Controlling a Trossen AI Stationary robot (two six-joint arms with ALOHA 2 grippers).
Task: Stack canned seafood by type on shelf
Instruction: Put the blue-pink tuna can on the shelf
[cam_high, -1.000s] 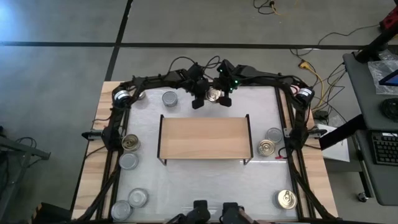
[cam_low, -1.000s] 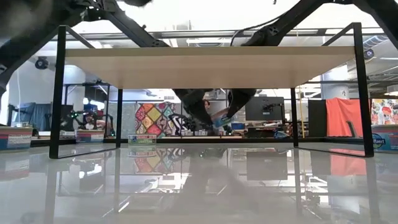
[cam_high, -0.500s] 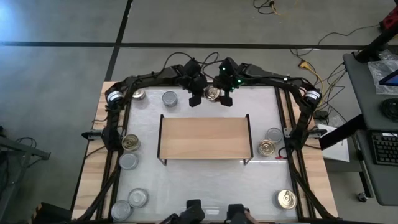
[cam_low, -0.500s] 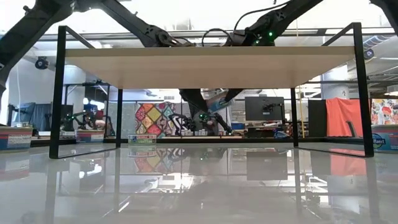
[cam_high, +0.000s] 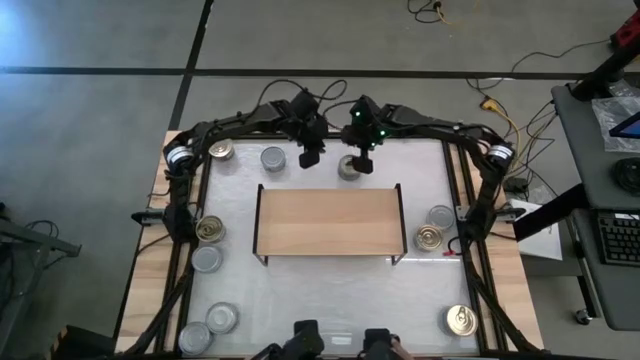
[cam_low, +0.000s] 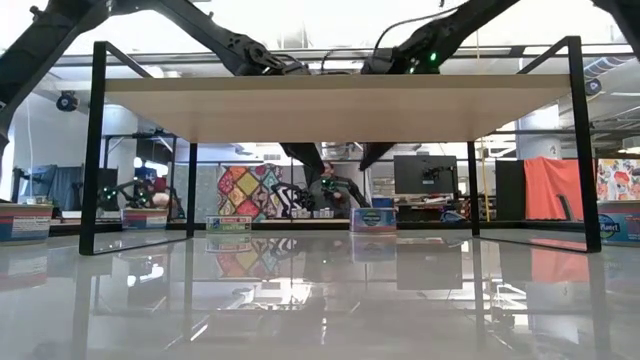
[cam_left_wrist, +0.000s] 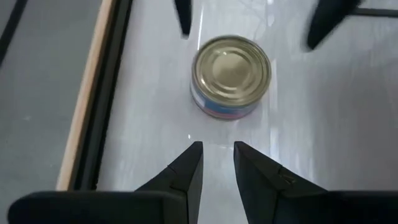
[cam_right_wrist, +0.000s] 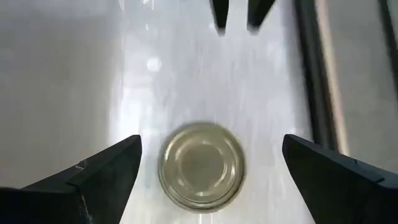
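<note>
A: Item one, left gripper (cam_high: 311, 158)?
B: Beyond the shelf (cam_high: 329, 221), fingers nearly together, empty; it has drawn back from the can.

A: Item two, the gold-topped can (cam_high: 348, 166)?
B: Now standing on the white tabletop (cam_high: 330, 290) just beyond the shelf's far edge; a second ago it was lifted between the two grippers.

A: Item three, right gripper (cam_high: 362, 160)?
B: Above that can, fingers (cam_right_wrist: 99, 171) spread wide to either side, gripping nothing.

A: Remaining cans?
B: Unmoved; shelf bare.
</note>
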